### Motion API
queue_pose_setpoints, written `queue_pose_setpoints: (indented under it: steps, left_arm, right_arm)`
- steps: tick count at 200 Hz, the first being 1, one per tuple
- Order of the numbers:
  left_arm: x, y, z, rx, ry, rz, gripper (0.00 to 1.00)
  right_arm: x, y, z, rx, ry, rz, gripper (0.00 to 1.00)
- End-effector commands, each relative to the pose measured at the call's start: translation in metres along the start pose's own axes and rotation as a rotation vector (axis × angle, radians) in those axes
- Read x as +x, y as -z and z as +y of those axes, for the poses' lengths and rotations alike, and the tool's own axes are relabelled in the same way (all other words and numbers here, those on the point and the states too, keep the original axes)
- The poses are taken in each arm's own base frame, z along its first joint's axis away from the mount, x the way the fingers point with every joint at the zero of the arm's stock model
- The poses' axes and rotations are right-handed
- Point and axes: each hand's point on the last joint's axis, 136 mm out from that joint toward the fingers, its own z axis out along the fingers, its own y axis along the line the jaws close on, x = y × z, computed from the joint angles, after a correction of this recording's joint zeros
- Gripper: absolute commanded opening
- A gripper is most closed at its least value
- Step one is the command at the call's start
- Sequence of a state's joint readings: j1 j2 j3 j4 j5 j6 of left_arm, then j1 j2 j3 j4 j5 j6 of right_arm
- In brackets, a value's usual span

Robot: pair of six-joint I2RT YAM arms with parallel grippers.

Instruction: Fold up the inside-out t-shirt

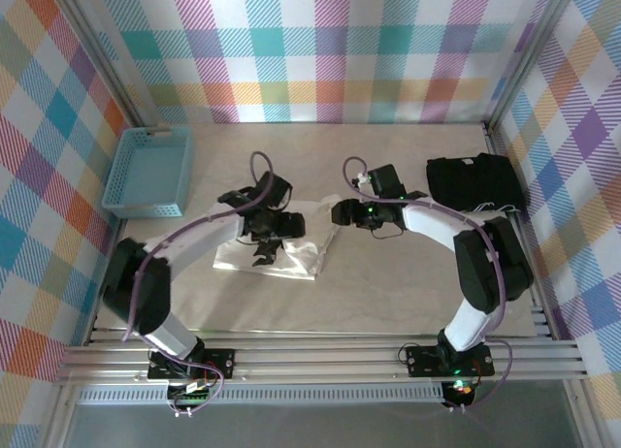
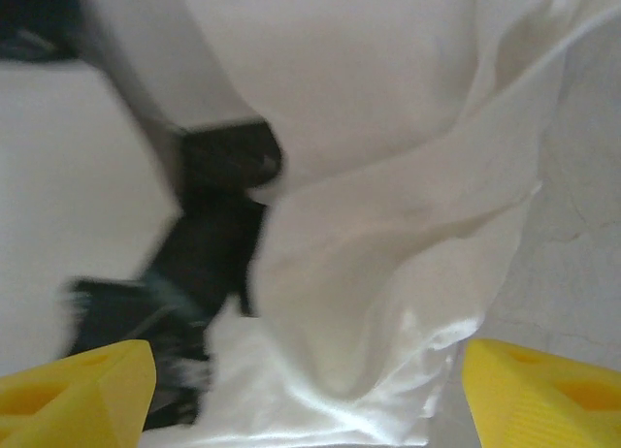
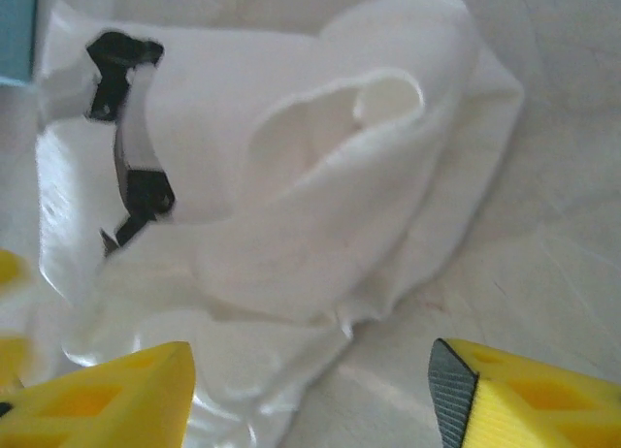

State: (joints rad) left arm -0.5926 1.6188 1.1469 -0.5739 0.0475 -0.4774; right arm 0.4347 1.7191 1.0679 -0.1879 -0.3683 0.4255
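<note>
The inside-out t-shirt lies as a small, rumpled white bundle on the table, left of centre. My left gripper hovers over its middle. In the left wrist view its yellow fingers stand wide apart, open, with shiny folds of the t-shirt below and nothing pinched. My right gripper sits just off the shirt's right end. It is open too: its fingertips straddle the t-shirt's near edge and bare table.
A blue basket stands at the far left, its corner visible. A black folded garment lies at the far right. The left gripper shows blurred in the right wrist view. Checked walls close the table in.
</note>
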Motion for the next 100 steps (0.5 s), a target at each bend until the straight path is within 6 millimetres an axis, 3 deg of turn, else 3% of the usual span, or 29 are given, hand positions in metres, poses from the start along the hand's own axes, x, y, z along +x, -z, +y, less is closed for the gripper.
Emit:
queue_pose_setpoints:
  steps: [1, 28, 57, 75, 100]
  left_arm:
    - [0.001, -0.025, -0.028, 0.146, 0.030, 0.036, 0.82]
    - [0.015, -0.043, -0.029, 0.166, 0.031, 0.074, 0.80]
    - [0.018, -0.025, -0.074, 0.349, -0.036, -0.001, 0.76]
    - [0.037, -0.019, -0.105, 0.428, -0.137, 0.022, 0.76]
    - [0.072, -0.027, -0.134, 0.498, -0.226, 0.127, 0.76]
  right_arm:
    - [-0.030, -0.018, 0.005, -0.037, -0.059, -0.017, 0.70]
    - [-0.042, -0.042, -0.015, 0.041, -0.114, -0.012, 0.69]
    - [-0.051, -0.052, -0.018, 0.050, -0.107, -0.001, 0.63]
    - [-0.060, -0.049, -0.025, 0.059, -0.114, 0.000, 0.59]
    - [-0.069, -0.038, -0.040, 0.062, -0.124, 0.013, 0.54]
